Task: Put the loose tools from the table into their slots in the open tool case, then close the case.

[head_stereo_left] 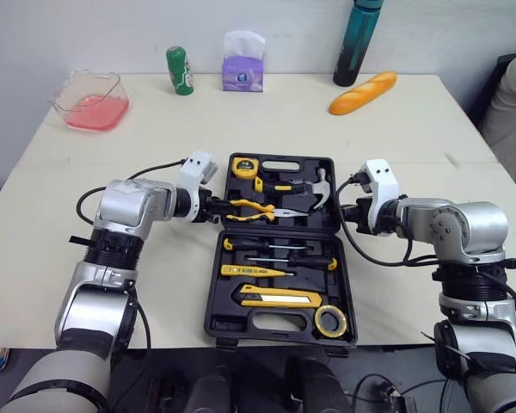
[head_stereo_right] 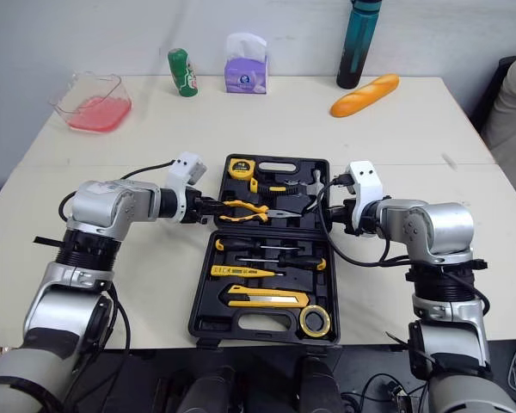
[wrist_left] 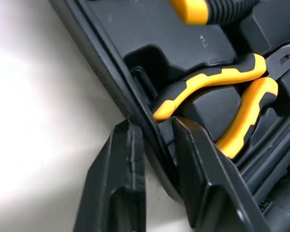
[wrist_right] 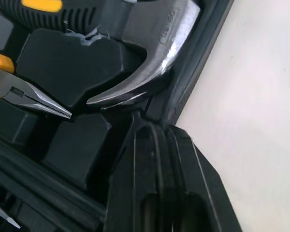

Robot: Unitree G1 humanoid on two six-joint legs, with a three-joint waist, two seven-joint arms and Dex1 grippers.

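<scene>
The black tool case lies open in the middle of the table, its lid flat on the far side. In the lid sit yellow-handled pliers, a hammer and a tape measure. The near half holds screwdrivers, a utility knife and a tape roll. My left gripper is at the lid's left wall, fingers pinching that rim beside the pliers. At the lid's right wall, my right gripper is shut on the rim just by the hammer head.
Along the far edge stand a pink-filled clear container, a green bottle, a tissue pack, a teal bottle and a bread loaf. A person's sleeve shows at the right.
</scene>
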